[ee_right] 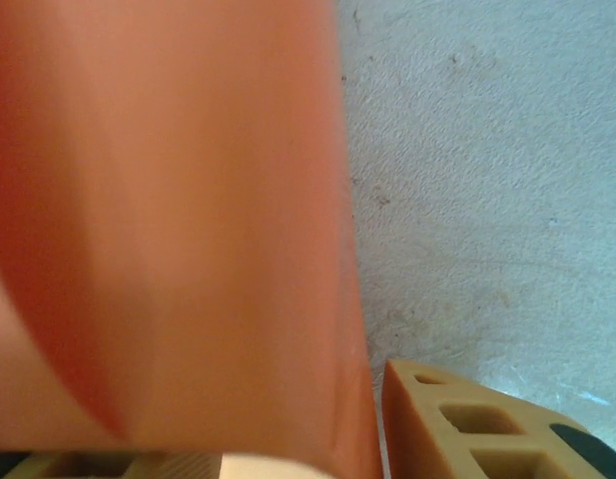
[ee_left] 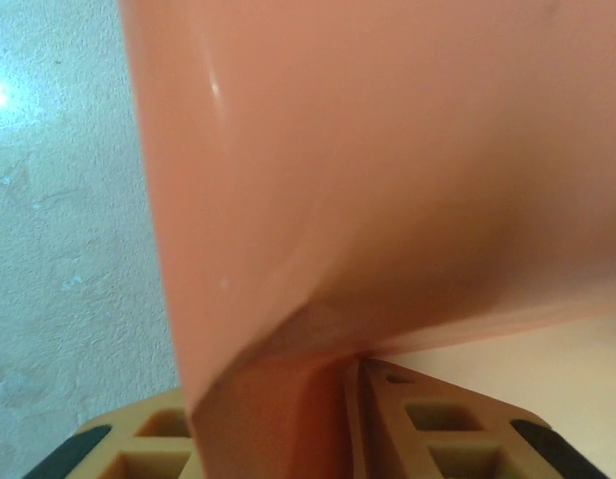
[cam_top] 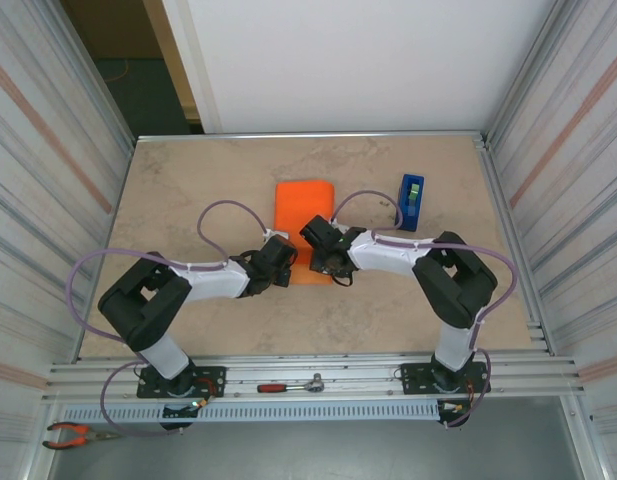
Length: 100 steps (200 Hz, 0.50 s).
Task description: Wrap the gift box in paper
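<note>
Since the paper (cam_top: 304,210) lies as an orange strip in the middle of the table (cam_top: 188,190), long axis running up and down the top view, the coming move turns on its lower end, where both arms meet. The left gripper (cam_top: 286,264) sits at that end's left corner and the right gripper (cam_top: 326,264) at its right corner, about equally near; the rest of the sheet lies above them in the frame.

Each wrist view shows orange sheet rising close before the lens and passing down between the tan fingers (ee_left: 457,434) (likewise on the right (ee_right: 467,424)). Both pairs of jaws stand partly closed about it, but whether either truly pinches the sheet I cannot tell.

The gift box is hidden, I judge, beneath the fold. The strip's lower edge shows between the grippers, and the right wrist picture is blurred.
</note>
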{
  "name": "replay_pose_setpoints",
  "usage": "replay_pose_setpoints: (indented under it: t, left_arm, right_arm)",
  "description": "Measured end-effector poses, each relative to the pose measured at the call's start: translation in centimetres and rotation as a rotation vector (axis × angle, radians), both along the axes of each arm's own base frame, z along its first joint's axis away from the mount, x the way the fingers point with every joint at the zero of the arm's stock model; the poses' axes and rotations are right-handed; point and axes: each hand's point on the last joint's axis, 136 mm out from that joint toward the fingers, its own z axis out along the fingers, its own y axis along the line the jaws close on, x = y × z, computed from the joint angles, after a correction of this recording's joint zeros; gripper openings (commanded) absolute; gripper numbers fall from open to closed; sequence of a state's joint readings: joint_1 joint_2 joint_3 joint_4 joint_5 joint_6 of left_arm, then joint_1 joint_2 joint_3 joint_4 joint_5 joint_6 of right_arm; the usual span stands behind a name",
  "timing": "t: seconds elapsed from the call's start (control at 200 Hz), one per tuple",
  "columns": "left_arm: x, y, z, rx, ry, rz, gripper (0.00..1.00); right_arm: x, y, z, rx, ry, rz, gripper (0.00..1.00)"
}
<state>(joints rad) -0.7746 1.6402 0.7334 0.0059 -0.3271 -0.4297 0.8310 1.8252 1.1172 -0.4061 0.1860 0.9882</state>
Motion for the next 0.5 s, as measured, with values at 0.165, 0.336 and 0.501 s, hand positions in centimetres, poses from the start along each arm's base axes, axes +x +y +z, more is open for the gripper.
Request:
replay_pose_setpoints:
  t: [0.165,0.336,0.501]
  left_arm:
    - [-0.1,-0.15,0.01,0.0,-0.001,-0.005,0.31]
    - [-0.13,-0.19,0.01,0.0,-0.001,-0.006,0.29]
    - [-0.13,-0.18,0.01,0.001,-0.001,-0.006,0.28]
  right_arm:
    - [-0.18,-0.14,-0.66,-0.012,0.015,-0.002,0.16]
    - [-0.33,-0.31,-0.68,-0.018,0.023,-0.014,0.48]
    - [-0.87,-0.44,-0.62,-0.038,0.036,-0.018,0.0]
